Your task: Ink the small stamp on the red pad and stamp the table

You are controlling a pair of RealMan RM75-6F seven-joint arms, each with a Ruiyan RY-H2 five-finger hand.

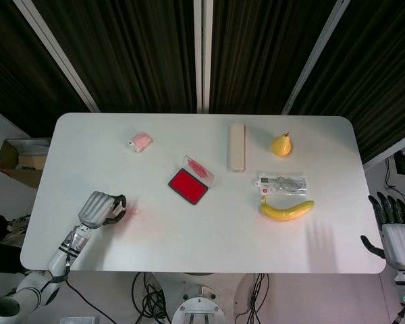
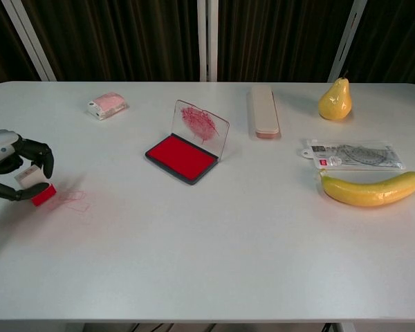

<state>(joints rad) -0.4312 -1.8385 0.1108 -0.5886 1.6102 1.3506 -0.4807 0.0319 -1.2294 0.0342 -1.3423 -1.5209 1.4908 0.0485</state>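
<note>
My left hand [image 1: 98, 208] [image 2: 12, 171] is low over the front left of the table [image 1: 209, 233], pinching the small stamp [image 2: 37, 187] with its red face turned down and to the right. The stamp sits at or just above the tabletop, beside a faint red print [image 2: 70, 200]. The red ink pad [image 1: 187, 185] [image 2: 181, 156] lies open mid-table, its clear lid [image 2: 201, 126] standing up with red smears. My right hand [image 1: 393, 229] hangs off the table's right front corner, fingers apart, holding nothing.
A pink eraser-like block [image 2: 108, 104] lies at the back left. A long beige case [image 2: 264, 111], a pear [image 2: 335, 99], a packaged ruler set [image 2: 353, 155] and a banana [image 2: 372, 189] occupy the right half. A cardboard box [image 1: 20, 161] sits on the floor left.
</note>
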